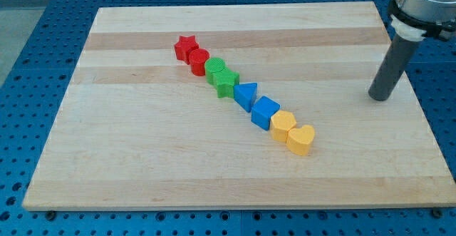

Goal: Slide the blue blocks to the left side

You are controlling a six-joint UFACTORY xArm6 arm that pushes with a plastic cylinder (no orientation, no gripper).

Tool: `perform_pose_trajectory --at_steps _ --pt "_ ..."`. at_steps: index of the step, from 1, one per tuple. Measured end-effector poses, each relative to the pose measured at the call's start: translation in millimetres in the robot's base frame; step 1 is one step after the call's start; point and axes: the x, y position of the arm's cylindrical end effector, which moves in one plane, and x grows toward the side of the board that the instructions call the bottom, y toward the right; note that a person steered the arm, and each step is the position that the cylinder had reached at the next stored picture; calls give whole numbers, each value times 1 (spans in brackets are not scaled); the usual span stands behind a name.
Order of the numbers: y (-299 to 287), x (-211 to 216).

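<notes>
A blue triangle block (245, 94) and a blue cube (265, 112) lie near the board's middle, in a diagonal row of touching blocks. My tip (380, 96) rests on the board at the view's right, well to the right of the blue blocks and apart from every block. The rod above it is dark and upright.
The row runs from upper left to lower right: red star (186, 48), red cylinder (199, 61), green cylinder (215, 70), green star (226, 83), the blue blocks, yellow block (283, 127), yellow heart (301, 139). The wooden board (142, 157) lies on a blue perforated table.
</notes>
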Motion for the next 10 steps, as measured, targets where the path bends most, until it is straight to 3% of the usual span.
perform_pose_trajectory --at_steps 10 --pt "-244 40"
